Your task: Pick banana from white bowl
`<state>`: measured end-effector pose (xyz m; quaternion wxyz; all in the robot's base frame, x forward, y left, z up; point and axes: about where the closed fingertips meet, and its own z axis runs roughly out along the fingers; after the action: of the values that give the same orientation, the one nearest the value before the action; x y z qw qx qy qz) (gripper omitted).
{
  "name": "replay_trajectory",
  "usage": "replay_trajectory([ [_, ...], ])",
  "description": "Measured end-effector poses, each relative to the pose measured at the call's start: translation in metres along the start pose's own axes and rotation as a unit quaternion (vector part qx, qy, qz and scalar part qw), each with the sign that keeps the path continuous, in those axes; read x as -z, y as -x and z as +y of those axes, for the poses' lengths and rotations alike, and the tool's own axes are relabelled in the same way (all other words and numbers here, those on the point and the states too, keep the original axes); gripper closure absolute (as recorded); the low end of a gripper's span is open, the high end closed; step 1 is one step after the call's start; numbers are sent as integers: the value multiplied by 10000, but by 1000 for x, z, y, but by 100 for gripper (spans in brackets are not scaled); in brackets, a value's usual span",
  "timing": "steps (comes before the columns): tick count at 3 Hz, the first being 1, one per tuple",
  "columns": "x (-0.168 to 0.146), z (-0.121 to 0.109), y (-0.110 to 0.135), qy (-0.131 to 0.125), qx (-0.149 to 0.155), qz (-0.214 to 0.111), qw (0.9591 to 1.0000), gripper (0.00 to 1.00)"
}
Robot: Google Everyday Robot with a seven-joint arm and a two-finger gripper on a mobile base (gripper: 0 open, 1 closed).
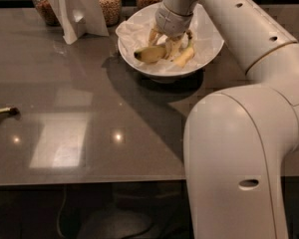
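The white bowl (209, 49), lined with crumpled white paper, stands at the back of the dark table. The banana (150, 54) lies inside it on the left side, with its dark tip pointing left. A shorter, paler banana (185, 58) lies to its right. My gripper (164, 43) reaches down into the bowl from above and sits right over the banana's right end, touching or nearly touching it. The wrist hides that end of the banana.
A white folded card stand (79, 9) stands left of the bowl. Glass jars of nuts (109, 1) line the back edge. A small dark-stemmed banana bit (0, 112) lies at the table's left edge. My arm's large white body (239, 163) fills the right foreground.
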<state>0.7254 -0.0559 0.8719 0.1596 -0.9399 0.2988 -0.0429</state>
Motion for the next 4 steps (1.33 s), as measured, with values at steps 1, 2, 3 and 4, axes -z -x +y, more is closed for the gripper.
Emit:
replay_trajectory([
  [1, 1, 0, 0, 0, 0, 1, 10000, 100],
  [2, 10, 1, -5, 13, 158, 437, 9989, 100],
  [3, 29, 5, -6, -138, 367, 916, 9950, 100],
  [4, 49, 11, -2, -372, 464, 1168, 9914, 100],
])
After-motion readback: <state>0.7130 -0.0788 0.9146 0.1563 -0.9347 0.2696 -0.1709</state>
